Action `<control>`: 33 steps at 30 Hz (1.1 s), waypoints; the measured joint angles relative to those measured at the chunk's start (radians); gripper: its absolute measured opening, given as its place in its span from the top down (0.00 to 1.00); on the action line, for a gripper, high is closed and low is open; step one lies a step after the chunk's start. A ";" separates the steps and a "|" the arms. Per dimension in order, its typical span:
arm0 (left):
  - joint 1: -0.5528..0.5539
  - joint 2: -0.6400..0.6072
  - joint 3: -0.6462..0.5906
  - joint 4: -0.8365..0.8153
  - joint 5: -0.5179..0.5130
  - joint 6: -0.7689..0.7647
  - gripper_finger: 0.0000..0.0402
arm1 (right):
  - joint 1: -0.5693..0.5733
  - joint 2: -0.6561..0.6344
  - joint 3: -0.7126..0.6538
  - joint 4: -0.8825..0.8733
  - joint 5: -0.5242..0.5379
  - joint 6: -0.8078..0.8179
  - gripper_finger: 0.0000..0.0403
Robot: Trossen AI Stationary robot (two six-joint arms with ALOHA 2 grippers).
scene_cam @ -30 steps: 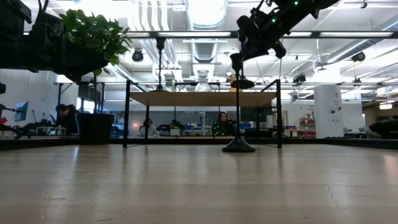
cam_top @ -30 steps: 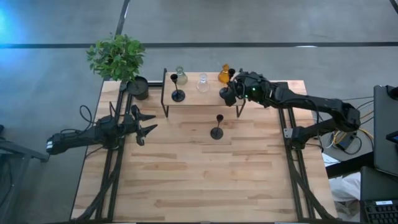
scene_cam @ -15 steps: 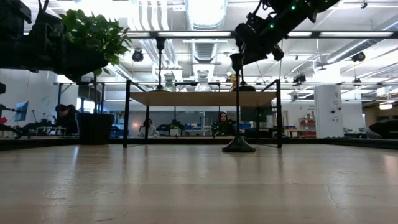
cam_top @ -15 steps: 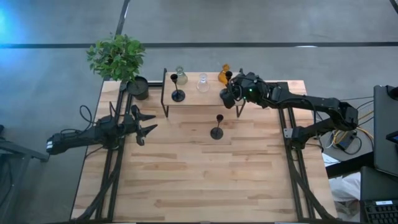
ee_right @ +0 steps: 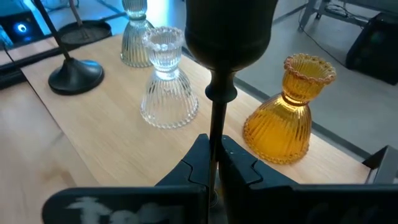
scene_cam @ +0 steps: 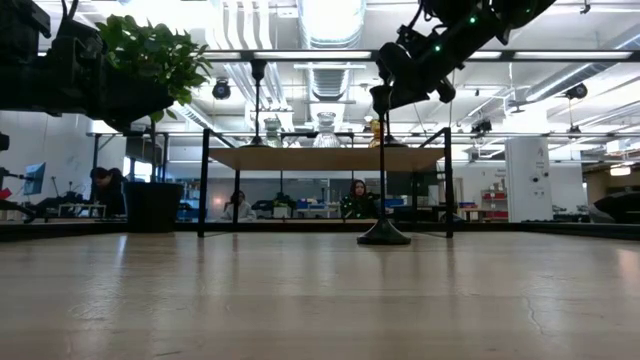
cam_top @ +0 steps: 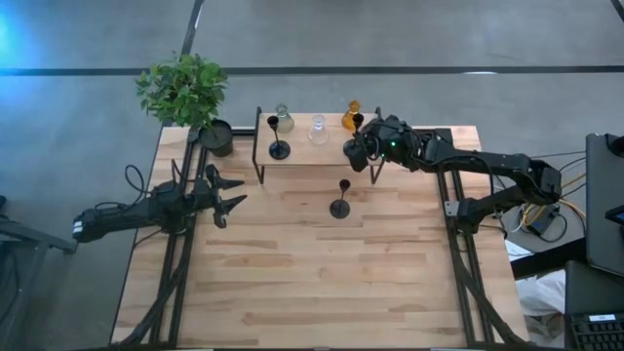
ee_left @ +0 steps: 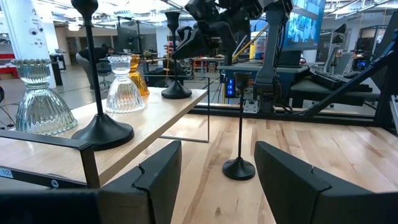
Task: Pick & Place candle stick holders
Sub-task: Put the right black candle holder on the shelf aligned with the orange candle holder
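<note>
- Holding 1 slim black metal candle stick holder (ee_right: 219,93) by its thin stem, my right gripper (ee_right: 211,163) has its fingers pinched tight, just over the right end of the raised wooden shelf (cam_top: 312,151).
- I judge it light, rigid and top-heavy; the smooth stem could pivot, so a low grip near the disc base suits.
- Beside it, the ribbed amber glass holder (ee_right: 292,112) and clear glass holder (ee_right: 168,87) look fragile.
- My left gripper (cam_top: 226,192) waits at the table's left edge, fingers spread, empty.
</note>
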State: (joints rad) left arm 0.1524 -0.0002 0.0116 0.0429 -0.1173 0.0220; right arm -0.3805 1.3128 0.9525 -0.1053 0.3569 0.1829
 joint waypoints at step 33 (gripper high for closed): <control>0.000 0.000 0.000 0.000 0.000 0.000 0.48 | -0.013 -0.003 -0.021 0.010 0.004 0.032 0.95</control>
State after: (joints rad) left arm 0.1524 -0.0002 0.0116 0.0429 -0.1173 0.0219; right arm -0.3931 1.3102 0.9318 -0.0956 0.3610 0.2146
